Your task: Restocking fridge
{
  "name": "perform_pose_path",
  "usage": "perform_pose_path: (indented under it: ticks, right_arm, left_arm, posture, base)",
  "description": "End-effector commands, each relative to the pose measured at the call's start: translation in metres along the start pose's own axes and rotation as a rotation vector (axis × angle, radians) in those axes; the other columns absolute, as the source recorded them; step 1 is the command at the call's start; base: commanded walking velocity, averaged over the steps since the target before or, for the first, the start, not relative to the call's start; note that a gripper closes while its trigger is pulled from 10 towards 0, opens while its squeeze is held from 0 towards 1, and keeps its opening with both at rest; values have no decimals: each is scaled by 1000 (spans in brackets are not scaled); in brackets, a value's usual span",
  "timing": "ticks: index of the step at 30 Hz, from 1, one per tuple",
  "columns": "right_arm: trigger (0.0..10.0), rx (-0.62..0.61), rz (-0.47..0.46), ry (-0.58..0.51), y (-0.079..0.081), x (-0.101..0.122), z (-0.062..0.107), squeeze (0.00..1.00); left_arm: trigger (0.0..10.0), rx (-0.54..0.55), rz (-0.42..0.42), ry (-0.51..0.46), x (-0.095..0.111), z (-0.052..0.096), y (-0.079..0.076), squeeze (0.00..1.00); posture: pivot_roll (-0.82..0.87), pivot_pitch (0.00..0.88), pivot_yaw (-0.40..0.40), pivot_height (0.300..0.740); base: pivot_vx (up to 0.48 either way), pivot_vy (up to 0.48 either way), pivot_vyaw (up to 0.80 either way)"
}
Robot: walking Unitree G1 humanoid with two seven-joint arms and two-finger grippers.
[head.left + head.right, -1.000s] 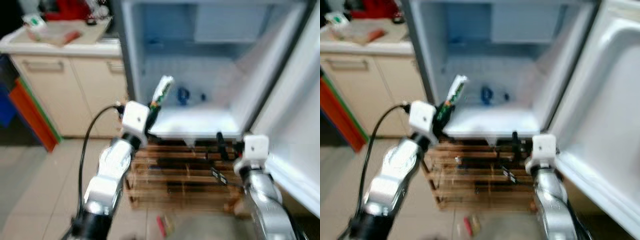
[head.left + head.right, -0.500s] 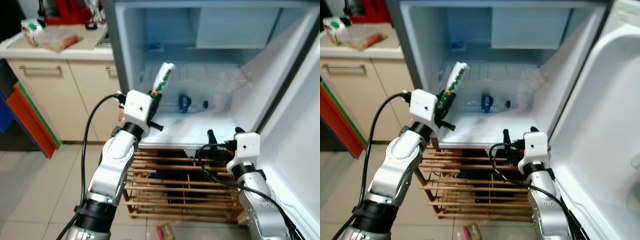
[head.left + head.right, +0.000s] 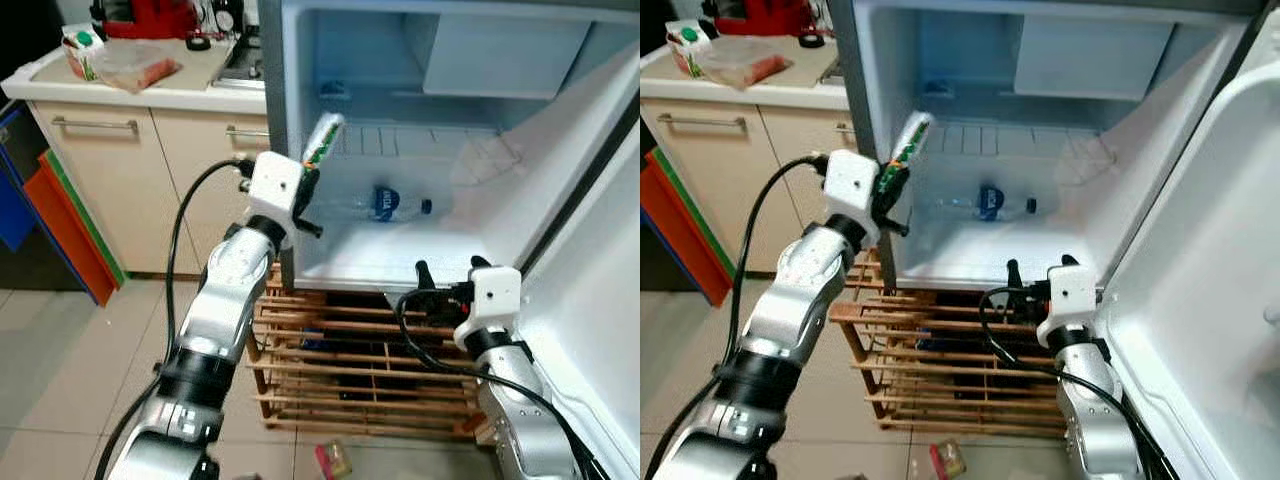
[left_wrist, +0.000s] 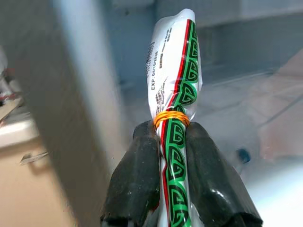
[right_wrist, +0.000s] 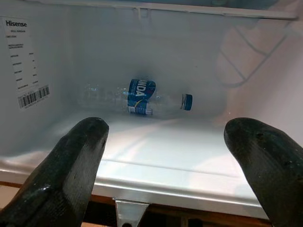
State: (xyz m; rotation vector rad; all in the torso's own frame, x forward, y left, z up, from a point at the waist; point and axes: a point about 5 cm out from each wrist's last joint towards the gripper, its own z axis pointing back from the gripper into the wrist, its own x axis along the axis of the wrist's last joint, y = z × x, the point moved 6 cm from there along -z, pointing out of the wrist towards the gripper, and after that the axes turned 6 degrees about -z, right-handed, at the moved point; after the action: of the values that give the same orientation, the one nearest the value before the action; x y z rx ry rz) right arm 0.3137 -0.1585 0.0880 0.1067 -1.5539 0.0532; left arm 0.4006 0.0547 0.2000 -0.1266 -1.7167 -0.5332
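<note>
My left gripper [image 3: 306,183] is shut on a white and green packet [image 3: 323,140] tied with an orange band. It holds the packet [image 4: 176,71] roughly flat at the front left edge of the open fridge [image 3: 300,262], level with the lower compartment. A clear water bottle [image 3: 390,203] with a blue label lies on its side at the back of that compartment. My right gripper [image 3: 440,285] is open and empty, just below the front lip of the fridge floor. In the right wrist view its black fingers [image 5: 71,170] frame the bottle [image 5: 142,97].
The fridge door [image 3: 600,330] stands open on the right, close to my right arm. A wooden slatted rack [image 3: 360,370] sits under the fridge. A counter [image 3: 150,95] with cabinets, a carton and a red appliance is on the left. A small wrapper [image 3: 333,460] lies on the tiled floor.
The view was blurred and has steadied, shifting so the fridge sits further right. My left gripper with the packet is now nearer the fridge's left wall. The right gripper has stayed open.
</note>
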Motion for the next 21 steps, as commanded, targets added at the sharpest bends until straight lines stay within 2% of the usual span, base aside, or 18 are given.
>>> perform_pose_path:
  ticks: [1,4,7,8,9,12,13,16,18,20,21]
  right_arm:
    - [10000,-3,10,-1,-4,1,5,0]
    - [10000,-25,36,17,-14,-4,11,0]
    - [10000,-108,180,47,-42,-12,18,0]
    - [10000,-176,265,51,-59,-11,20,0]
    - [10000,-205,287,45,-65,-9,21,0]
    - [10000,-215,284,37,-66,-6,20,0]
    - [10000,-203,256,30,-61,-5,18,0]
    - [10000,-187,256,23,-54,-4,15,0]
    - [10000,-185,268,17,-53,-2,15,0]
    - [10000,-186,295,2,-48,0,12,0]
    - [10000,-186,295,2,-48,0,12,0]
  left_arm:
    - [10000,-32,20,-20,10,-8,-9,0]
    - [10000,-48,35,-24,12,-10,-14,0]
    - [10000,-62,47,-21,11,-11,-18,0]
    - [10000,-59,55,-16,9,-11,-17,0]
    - [10000,-46,63,-9,7,-11,-14,0]
    - [10000,-30,69,-1,5,-12,-10,0]
    - [10000,-4,72,11,3,-15,-3,0]
    - [10000,38,100,26,3,-23,7,0]
    - [10000,56,119,27,6,-28,11,0]
    - [10000,68,159,2,24,-46,14,0]
    - [10000,68,159,2,24,-46,14,0]
  posture:
    - [-101,0,7,740]
    - [-110,0,9,740]
    - [-116,0,12,740]
    - [-116,0,13,740]
    - [-116,0,14,740]
    - [-116,0,14,740]
    - [-113,0,14,740]
    - [-111,0,15,740]
    - [-109,0,17,740]
    - [-117,0,26,740]
    - [-117,0,26,740]
  base:
    - [0,0,0]
    - [0,0,0]
    - [0,0,0]
    - [0,0,0]
    - [0,0,0]
    - [0,0,0]
    - [0,0,0]
    - [0,0,0]
    - [0,0,0]
    - [0,0,0]
    - [0,0,0]
